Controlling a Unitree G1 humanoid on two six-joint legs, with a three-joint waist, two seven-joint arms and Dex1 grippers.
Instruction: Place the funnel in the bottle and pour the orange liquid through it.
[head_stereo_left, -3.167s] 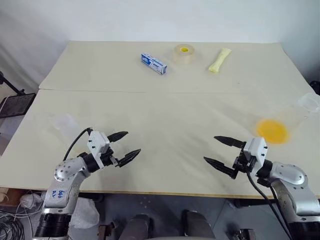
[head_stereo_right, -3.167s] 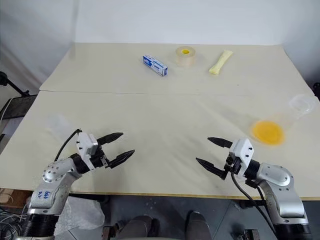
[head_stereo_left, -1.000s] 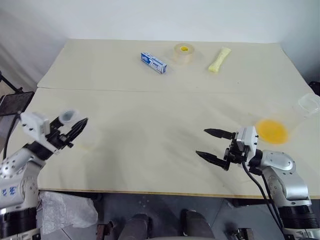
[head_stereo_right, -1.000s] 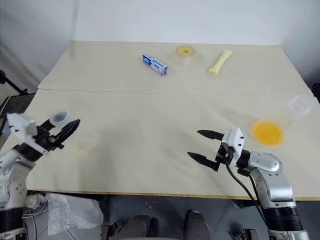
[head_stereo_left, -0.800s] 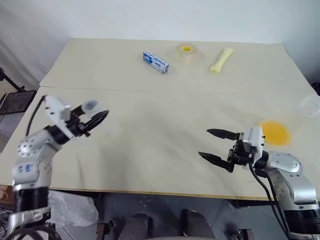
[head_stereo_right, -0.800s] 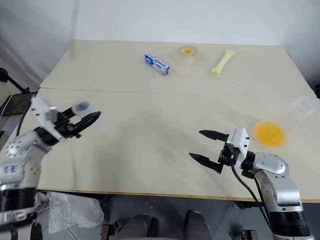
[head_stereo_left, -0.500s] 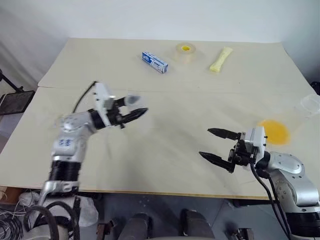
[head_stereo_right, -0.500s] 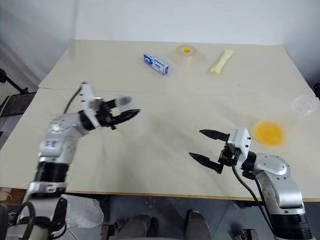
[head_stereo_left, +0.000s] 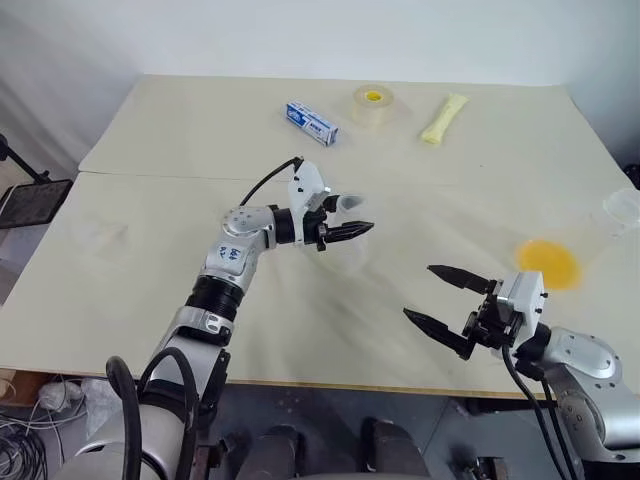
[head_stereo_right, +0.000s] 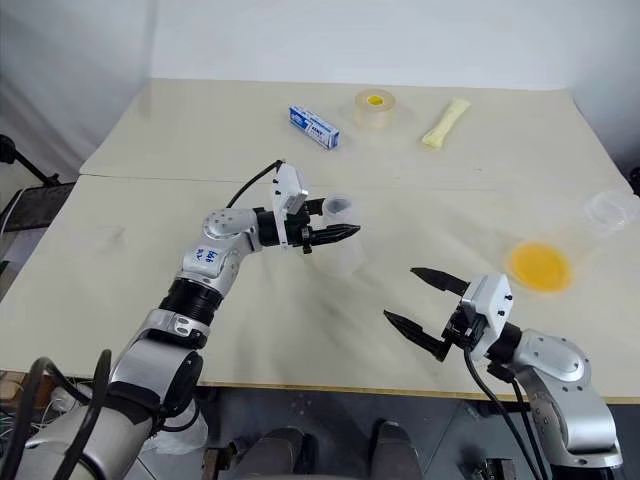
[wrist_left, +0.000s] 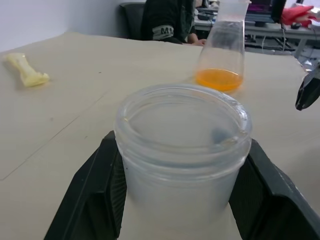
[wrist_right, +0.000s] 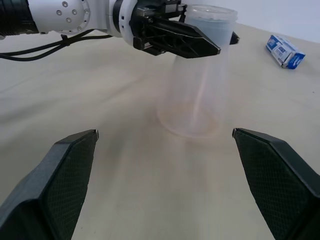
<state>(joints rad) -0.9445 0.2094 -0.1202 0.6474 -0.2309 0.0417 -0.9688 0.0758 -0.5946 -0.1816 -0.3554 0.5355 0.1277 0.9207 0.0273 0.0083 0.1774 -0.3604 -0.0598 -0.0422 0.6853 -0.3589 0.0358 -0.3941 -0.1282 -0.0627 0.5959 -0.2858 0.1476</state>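
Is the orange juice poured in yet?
Not yet, nothing looks finished. In hand: the left pincer grips the clear bottle just below its rim, out over the middle of the table. Its mouth is bare, with no funnel in it. The orange liquid sits in a flask by the open, empty right pincer. Left to do: fit the funnel, then pour.

Cup mid-desk, held in left hand. Right hand near front edge, right of cup. Bottle with liquid far right. Box, tape roll, packet along back, left to right.
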